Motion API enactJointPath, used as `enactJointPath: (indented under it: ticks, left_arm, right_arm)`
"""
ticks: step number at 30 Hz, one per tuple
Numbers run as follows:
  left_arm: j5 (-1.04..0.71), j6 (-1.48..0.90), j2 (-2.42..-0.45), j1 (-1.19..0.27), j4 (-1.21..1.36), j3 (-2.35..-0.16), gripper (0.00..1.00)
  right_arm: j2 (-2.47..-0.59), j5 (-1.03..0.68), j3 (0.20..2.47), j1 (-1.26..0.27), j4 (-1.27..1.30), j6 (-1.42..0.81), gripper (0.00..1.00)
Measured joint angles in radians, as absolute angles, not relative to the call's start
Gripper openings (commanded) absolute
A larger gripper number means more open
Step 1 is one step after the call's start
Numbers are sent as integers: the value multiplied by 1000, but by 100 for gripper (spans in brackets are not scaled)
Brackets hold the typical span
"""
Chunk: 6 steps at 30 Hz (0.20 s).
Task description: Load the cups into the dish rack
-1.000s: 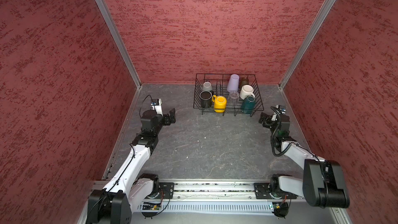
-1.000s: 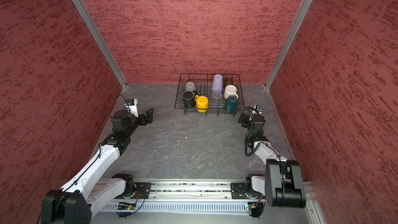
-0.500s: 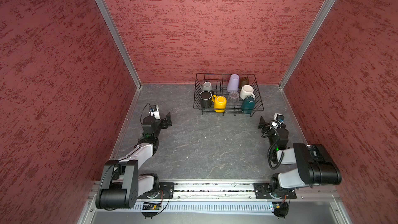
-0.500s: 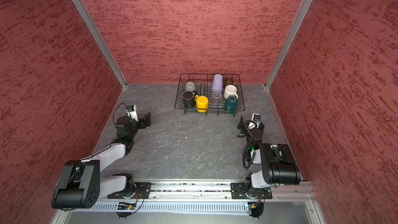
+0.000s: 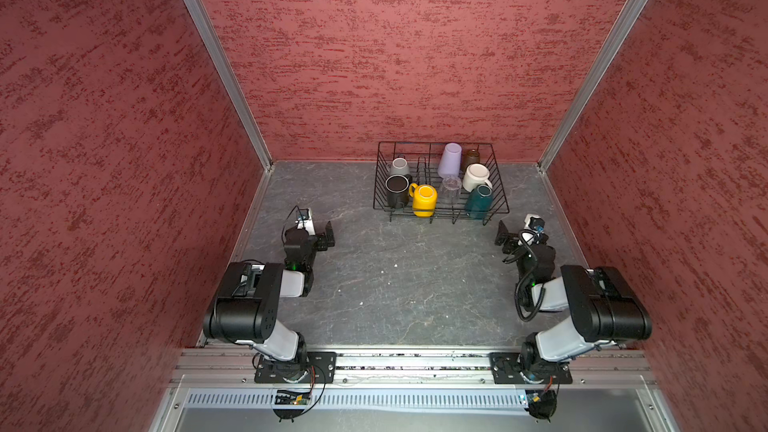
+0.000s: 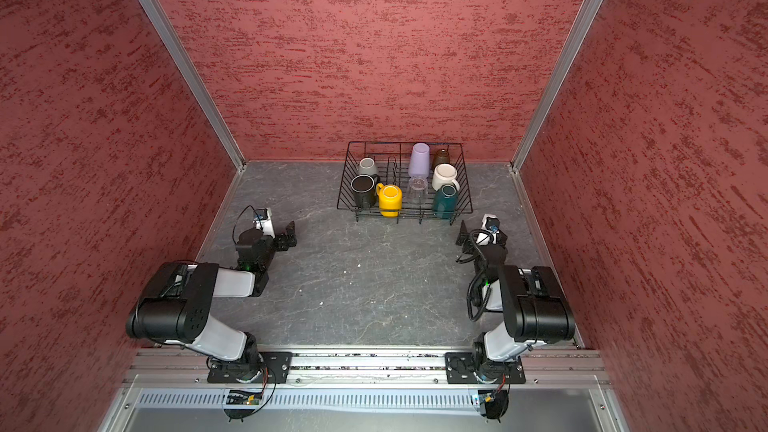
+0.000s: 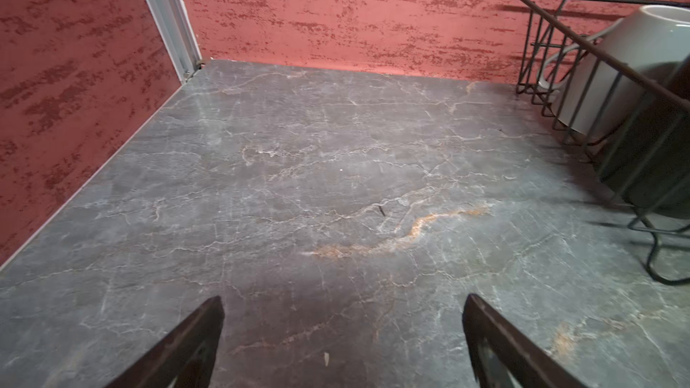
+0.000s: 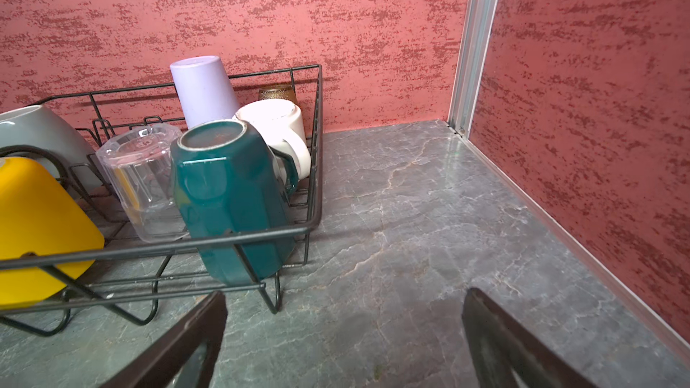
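Observation:
The black wire dish rack (image 5: 419, 143) (image 6: 399, 143) stands at the back of the floor. It holds several cups: grey (image 5: 400, 167), black (image 5: 397, 191) and yellow (image 5: 424, 200) mugs, a clear glass (image 5: 451, 189), a lilac tumbler (image 5: 450, 160), an amber glass (image 5: 471, 158), a white mug (image 5: 476, 176) and a teal mug (image 5: 478, 201). Most rest mouth down or tilted. My left gripper (image 5: 326, 238) (image 7: 343, 298) hovers open and empty, left of the rack and nearer the front. My right gripper (image 5: 505, 238) (image 8: 345, 293) is open and empty just off the rack's near right corner, close to the teal mug (image 8: 231, 195).
Red textured walls close in the back and both sides, with aluminium posts (image 5: 582, 76) in the corners. The grey marbled floor (image 5: 395, 284) runs from the rack to the metal rail (image 5: 407, 361) that carries both arm bases. Both arms sit folded near their side walls.
Both arms have folded back toward the rail, elbows now raised over their bases. The grippers have drawn a little away from the rack and stayed open. The cups have not moved.

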<state>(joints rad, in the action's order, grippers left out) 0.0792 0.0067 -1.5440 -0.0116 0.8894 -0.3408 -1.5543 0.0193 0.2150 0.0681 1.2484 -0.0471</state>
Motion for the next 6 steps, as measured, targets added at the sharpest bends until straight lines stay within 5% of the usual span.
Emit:
enactJointPath:
  ticks: [6]
  left_arm:
    - [107, -9, -1544, 1, 902, -350, 100]
  right_arm:
    - [-1554, -29, 237, 68, 1211, -31, 99]
